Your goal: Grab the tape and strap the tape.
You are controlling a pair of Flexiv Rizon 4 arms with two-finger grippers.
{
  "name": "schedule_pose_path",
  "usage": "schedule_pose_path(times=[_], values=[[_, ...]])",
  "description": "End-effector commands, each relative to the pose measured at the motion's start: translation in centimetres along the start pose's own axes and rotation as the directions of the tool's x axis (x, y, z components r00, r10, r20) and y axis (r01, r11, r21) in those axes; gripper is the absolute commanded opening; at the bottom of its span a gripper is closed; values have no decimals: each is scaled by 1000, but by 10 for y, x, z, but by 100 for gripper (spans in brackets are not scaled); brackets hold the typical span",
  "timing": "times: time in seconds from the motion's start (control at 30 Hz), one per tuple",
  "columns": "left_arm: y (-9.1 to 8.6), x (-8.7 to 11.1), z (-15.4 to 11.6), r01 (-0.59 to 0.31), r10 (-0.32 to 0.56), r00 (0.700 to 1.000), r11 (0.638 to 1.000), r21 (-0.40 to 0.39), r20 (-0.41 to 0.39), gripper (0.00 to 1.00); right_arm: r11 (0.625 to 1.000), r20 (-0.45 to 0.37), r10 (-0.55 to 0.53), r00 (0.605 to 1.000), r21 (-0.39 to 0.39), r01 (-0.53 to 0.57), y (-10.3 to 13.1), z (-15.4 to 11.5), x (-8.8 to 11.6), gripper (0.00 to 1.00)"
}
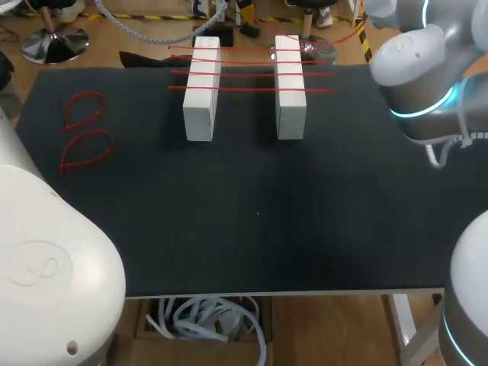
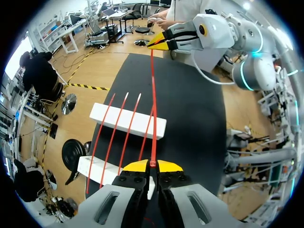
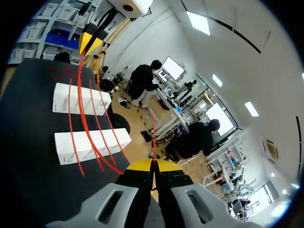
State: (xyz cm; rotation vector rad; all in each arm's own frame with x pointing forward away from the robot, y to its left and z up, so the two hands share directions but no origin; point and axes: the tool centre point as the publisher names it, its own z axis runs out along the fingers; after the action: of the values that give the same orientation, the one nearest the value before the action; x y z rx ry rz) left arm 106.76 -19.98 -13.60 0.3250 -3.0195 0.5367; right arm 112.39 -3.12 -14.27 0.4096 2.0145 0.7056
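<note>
My left gripper (image 2: 153, 164) is shut on one end of a red strap (image 2: 153, 104). The strap sags in a curve above two white blocks (image 2: 127, 121) to my right gripper (image 2: 159, 42), far ahead. In the right wrist view my right gripper (image 3: 153, 162) is shut on the other end of the strap (image 3: 83, 109), which curves over the blocks (image 3: 80, 99) toward my left gripper (image 3: 90, 40). In the head view the blocks (image 1: 202, 88) (image 1: 290, 85) stand side by side with several red straps (image 1: 252, 74) lying across them. My left gripper's fingertip shows at the top edge there.
Two looped red straps (image 1: 84, 110) (image 1: 88, 149) lie at the left end of the black mat (image 1: 252, 213). My right arm (image 1: 427, 84) hangs over the mat's right edge. My left arm's white housing (image 1: 46, 259) fills the near left corner.
</note>
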Motion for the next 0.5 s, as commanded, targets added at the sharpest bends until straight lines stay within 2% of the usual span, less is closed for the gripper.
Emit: schedule_pose_path(times=[0.03, 0.43, 0.5], values=[[0, 0, -1, 1, -1, 1000, 1000, -4, 0, 0, 993, -10, 0, 1000, 119, 1, 3, -2, -1, 0], [0, 0, -1, 1, -1, 1000, 1000, -4, 0, 0, 993, -10, 0, 1000, 119, 1, 3, -2, -1, 0], [0, 0, -1, 1, -1, 1000, 1000, -4, 0, 0, 988, -8, -16, 1000, 155, 17, 6, -2, 6, 0]])
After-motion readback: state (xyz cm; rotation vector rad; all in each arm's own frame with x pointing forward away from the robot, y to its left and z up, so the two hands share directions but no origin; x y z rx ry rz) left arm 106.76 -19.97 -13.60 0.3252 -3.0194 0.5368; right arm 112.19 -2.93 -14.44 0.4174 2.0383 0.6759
